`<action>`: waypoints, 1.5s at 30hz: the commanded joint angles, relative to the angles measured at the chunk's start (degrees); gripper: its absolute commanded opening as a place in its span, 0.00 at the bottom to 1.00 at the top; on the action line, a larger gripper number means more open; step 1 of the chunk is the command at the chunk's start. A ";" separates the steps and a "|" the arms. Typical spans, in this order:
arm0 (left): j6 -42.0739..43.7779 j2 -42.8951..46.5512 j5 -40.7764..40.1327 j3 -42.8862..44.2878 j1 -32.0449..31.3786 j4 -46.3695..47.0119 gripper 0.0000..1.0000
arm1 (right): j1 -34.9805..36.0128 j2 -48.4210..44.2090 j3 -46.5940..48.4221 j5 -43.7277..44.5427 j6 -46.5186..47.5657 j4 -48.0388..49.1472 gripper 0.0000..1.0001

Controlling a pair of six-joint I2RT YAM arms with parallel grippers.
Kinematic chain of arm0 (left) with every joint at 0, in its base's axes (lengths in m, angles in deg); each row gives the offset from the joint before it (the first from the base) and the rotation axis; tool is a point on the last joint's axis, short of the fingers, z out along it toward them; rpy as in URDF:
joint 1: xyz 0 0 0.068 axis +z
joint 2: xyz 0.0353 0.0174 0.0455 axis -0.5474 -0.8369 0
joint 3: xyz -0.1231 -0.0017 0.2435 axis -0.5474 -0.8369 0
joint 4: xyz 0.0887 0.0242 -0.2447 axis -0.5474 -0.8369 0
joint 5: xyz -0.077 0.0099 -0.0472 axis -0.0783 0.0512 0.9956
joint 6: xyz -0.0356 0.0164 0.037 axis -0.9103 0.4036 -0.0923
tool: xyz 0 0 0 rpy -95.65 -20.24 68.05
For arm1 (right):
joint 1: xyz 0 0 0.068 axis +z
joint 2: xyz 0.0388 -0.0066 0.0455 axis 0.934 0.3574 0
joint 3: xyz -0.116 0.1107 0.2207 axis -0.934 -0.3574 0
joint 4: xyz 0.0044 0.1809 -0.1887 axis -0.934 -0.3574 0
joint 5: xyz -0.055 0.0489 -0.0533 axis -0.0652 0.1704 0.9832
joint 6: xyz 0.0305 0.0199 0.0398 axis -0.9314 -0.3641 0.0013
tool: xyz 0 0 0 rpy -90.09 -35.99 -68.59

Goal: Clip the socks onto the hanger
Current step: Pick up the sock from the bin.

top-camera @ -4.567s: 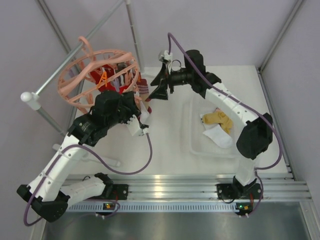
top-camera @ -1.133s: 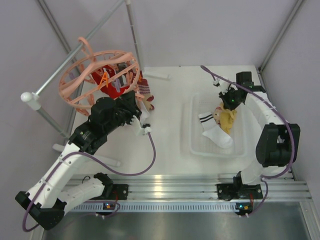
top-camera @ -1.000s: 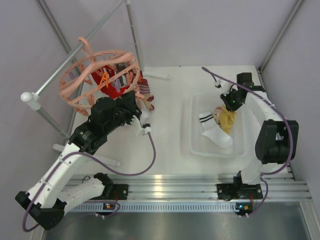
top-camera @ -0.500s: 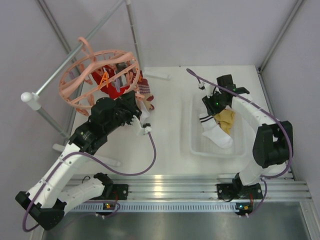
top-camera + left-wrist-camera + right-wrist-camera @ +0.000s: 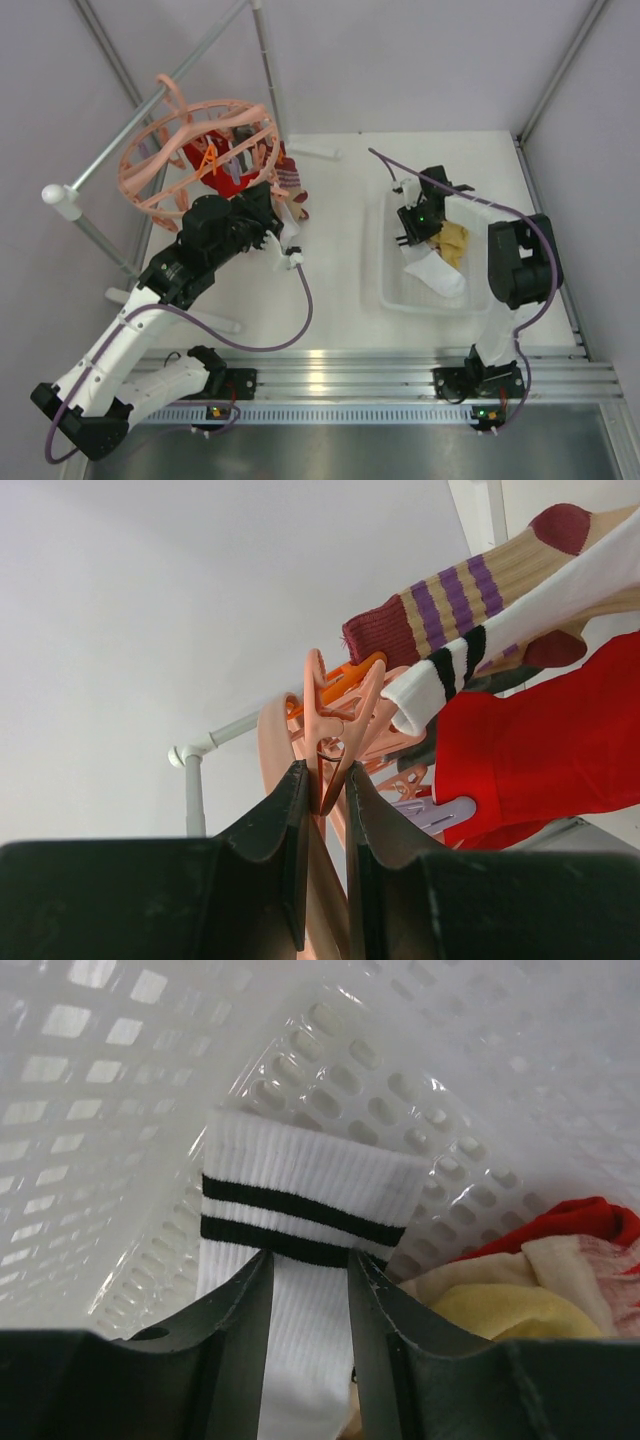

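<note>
White basket (image 5: pixel 100 1110) contains the right gripper (image 5: pixel 310 1260), jaws part-open astride a striped sock (image 5: pixel 300 1210). Well left of the basket, the left gripper (image 5: pixel 325 780) is clamped tight on a peach hanger clip (image 5: pixel 335 720).

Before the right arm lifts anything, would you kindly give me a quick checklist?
1. Left gripper shut on the peach clip: ok.
2. Right gripper over the striped white sock: ok.
3. Right gripper closed on it: not ok, jaws apart.
4. Yellow sock outside the jaws: ok.
5. Clip mouth open for a sock: cannot tell.
</note>
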 commanded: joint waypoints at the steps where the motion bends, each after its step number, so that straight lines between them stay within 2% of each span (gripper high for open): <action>1: -2.01 0.59 1.73 -0.47 -0.17 2.13 0.00 | 0.70 2.36 1.24 -3.96 -2.41 3.07 0.34; 6: -2.10 0.76 1.55 -0.29 -0.17 2.04 0.00 | 1.84 2.28 0.54 -5.64 -0.04 3.60 0.32; 10: -2.19 0.94 1.46 -0.38 -0.17 1.87 0.00 | 2.19 1.14 0.27 -3.54 -1.78 4.74 0.43; 15: -2.36 0.94 1.46 -0.56 -0.17 1.95 0.00 | 3.69 2.10 -0.78 -1.60 -2.23 5.35 0.41; 18: -2.45 0.94 1.46 -0.64 -0.17 2.13 0.00 | 4.04 2.98 -1.83 -0.98 -1.44 5.71 0.28; 19: -2.45 0.85 1.55 -0.64 -0.17 2.04 0.00 | 4.04 2.90 -2.01 -1.24 -1.18 5.79 0.12; 20: -2.54 0.94 1.46 -0.56 -0.17 2.13 0.00 | 4.04 1.94 -2.36 -1.51 -0.92 5.97 0.03; 21: -2.71 0.94 1.46 -0.64 -0.17 2.22 0.00 | 3.95 1.14 -2.89 -1.86 -0.74 6.23 0.00; 35: -4.21 0.67 1.55 -0.47 -0.17 2.83 0.00 | 2.20 -22.75 -1.23 -17.94 10.77 0.10 0.00; 39: -4.74 0.50 1.64 -0.56 -0.17 3.45 0.00 | 2.20 -25.14 5.18 -21.19 13.76 -3.08 0.00; 45: -5.61 0.59 2.16 -1.17 -0.17 4.50 0.00 | 2.81 -26.20 12.13 -29.63 9.30 2.79 0.00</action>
